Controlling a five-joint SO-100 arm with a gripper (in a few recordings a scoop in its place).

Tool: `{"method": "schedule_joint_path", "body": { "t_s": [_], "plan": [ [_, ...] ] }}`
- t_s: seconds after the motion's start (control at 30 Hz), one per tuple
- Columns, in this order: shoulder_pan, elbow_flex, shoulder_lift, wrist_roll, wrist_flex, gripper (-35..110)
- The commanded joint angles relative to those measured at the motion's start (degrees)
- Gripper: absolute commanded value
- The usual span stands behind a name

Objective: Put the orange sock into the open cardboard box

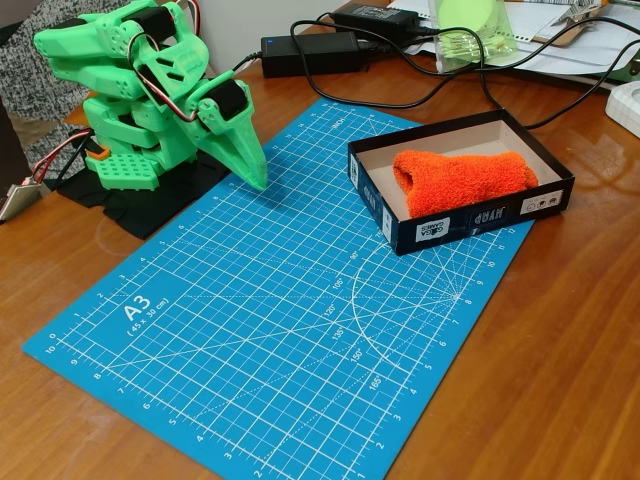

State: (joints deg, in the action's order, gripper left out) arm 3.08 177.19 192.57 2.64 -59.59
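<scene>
Sock, orange (462, 180): I log it inside open cardboard box (400, 215), mat's (250, 330) right edge; gripper (245, 150) jaws closed, empty.

a blue a3 cutting mat (270, 340) with a white grid lies on the wooden worktop (580, 350). behind it, two black power adapters (312, 52) with black cables (450, 95), a clear plastic bag and papers (560, 35).
</scene>
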Motion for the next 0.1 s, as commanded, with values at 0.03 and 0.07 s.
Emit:
{"method": "schedule_joint_path", "body": {
  "t_s": [0.03, 0.07],
  "plan": [
    [1.32, 0.44, 1.32, 1.93, 0.62, 0],
    [1.67, 0.44, 1.32, 2.37, 0.62, 0]
  ]
}}
